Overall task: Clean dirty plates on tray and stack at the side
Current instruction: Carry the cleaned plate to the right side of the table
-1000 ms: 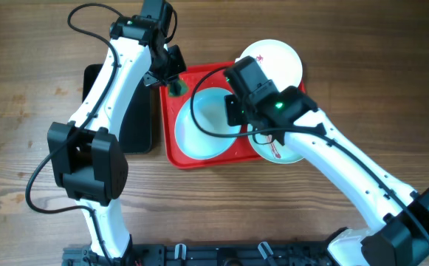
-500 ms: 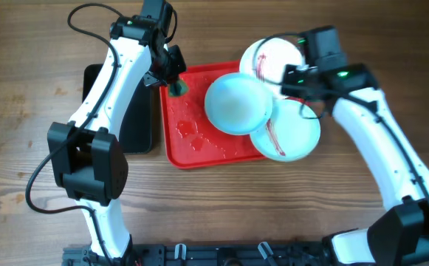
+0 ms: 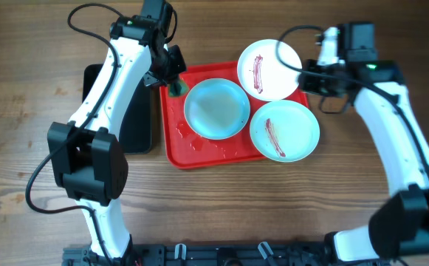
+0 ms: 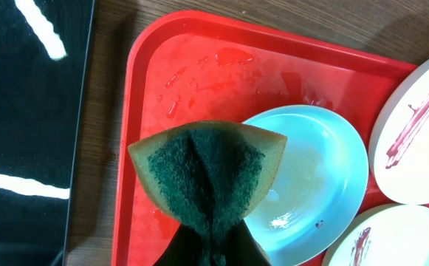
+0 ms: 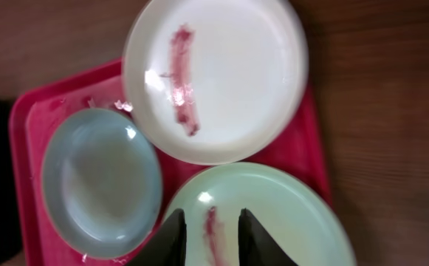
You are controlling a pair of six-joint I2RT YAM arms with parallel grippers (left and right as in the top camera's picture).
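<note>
L gripper (image 4: 213, 255) clamped on folded sponge (image 4: 207, 170), green scrub side out, yellow edge on top; poised over upper-left part of red tray (image 3: 176, 144), just beside pale blue plate (image 3: 215, 108). R gripper (image 5: 213, 222) w/ fingers apart, nothing btwn them, hanging by white plate's right edge; no contact w/ any plate visible. On tray, about mid, the pale blue plate lying flat, no streak, wet glint inside. At tray's upper-right corner, white plate (image 3: 269, 69), partly past the rim, dark red streak across it. At lower right, the mint plate, overhanging tray's right edge, red streak near its ctr. All three close together, rims touching or overlapping; can't tell which on top. Droplets & reddish smears on bare left part of tray. Left of red one, black tray (image 3: 122, 111), both on wood table (image 3: 37, 170).
</note>
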